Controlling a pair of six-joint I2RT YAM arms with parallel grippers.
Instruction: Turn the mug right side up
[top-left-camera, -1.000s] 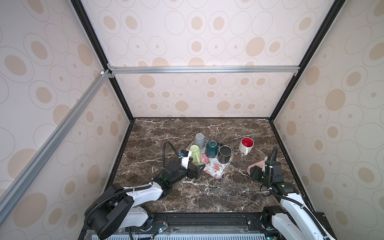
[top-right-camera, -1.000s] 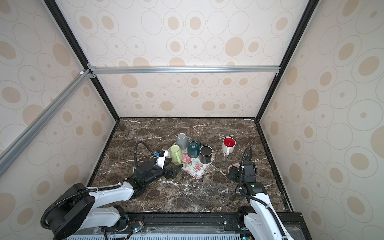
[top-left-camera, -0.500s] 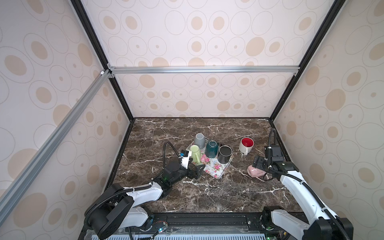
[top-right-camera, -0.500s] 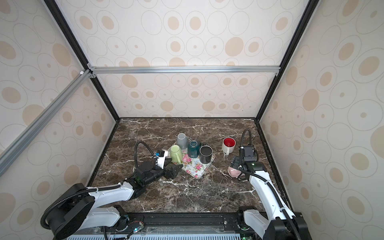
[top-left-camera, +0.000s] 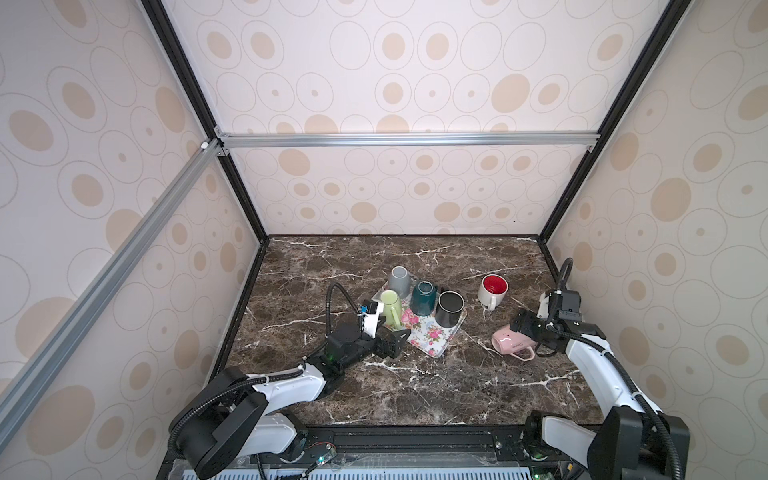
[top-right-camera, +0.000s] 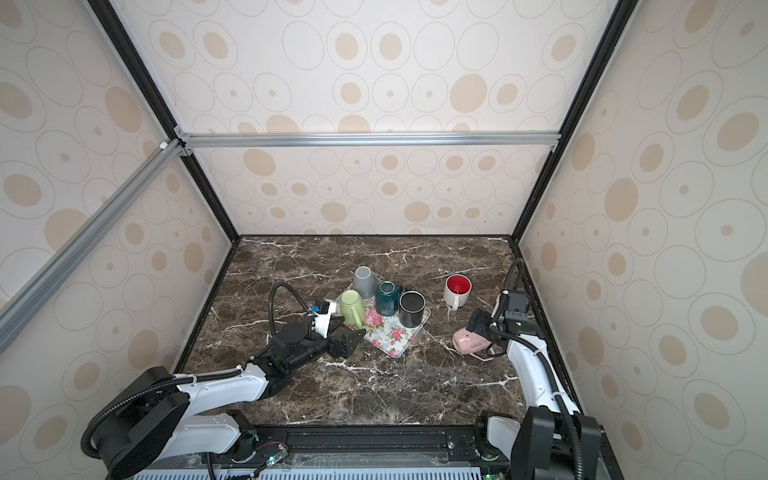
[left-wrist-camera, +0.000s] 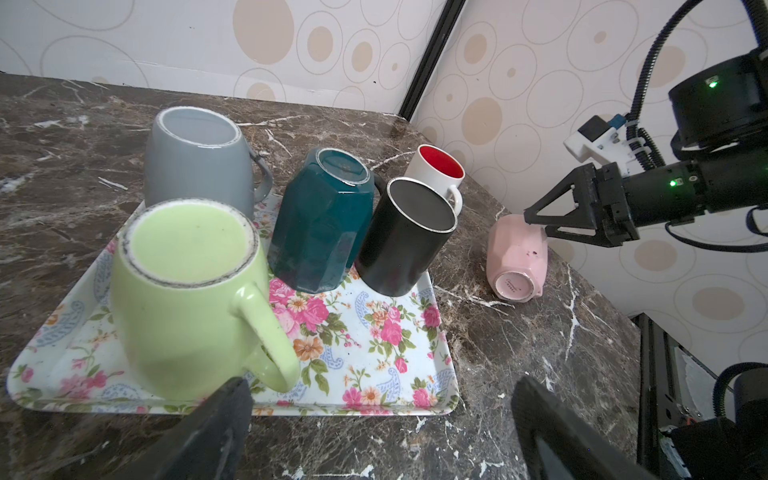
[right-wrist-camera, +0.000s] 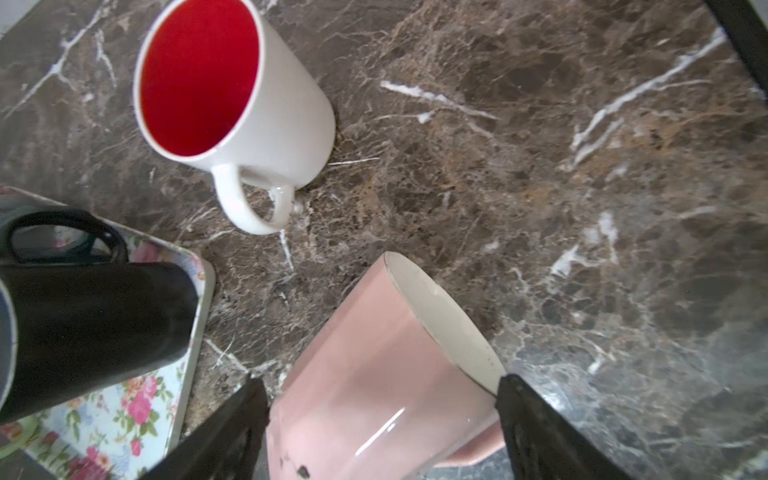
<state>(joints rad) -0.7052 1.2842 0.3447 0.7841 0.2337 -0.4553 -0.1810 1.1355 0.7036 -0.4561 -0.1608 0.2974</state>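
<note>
The pink mug (top-left-camera: 509, 343) (top-right-camera: 469, 343) lies on its side on the marble table, at the right. Its base (left-wrist-camera: 515, 286) faces my left arm and its handle rests low on the near side. My right gripper (top-left-camera: 518, 326) (top-right-camera: 478, 326) (right-wrist-camera: 380, 382) is open. Its fingers straddle the mug's body (right-wrist-camera: 374, 374) close to the rim, with the tips near or against it. My left gripper (top-left-camera: 401, 338) (left-wrist-camera: 380, 386) is open and empty at the near edge of the floral tray (top-left-camera: 432, 338).
Upside down on the tray (left-wrist-camera: 291, 409) stand a green mug (top-left-camera: 390, 305), a grey mug (top-left-camera: 399, 278), a teal mug (top-left-camera: 424, 297) and a black mug (top-left-camera: 449, 309). A white mug with a red inside (top-left-camera: 492, 289) stands upright behind the pink one. The right wall is close.
My right gripper has moved back from the table's front edge and its jaws have widened. The pink mug was already lying on the table. The left arm has not moved.
</note>
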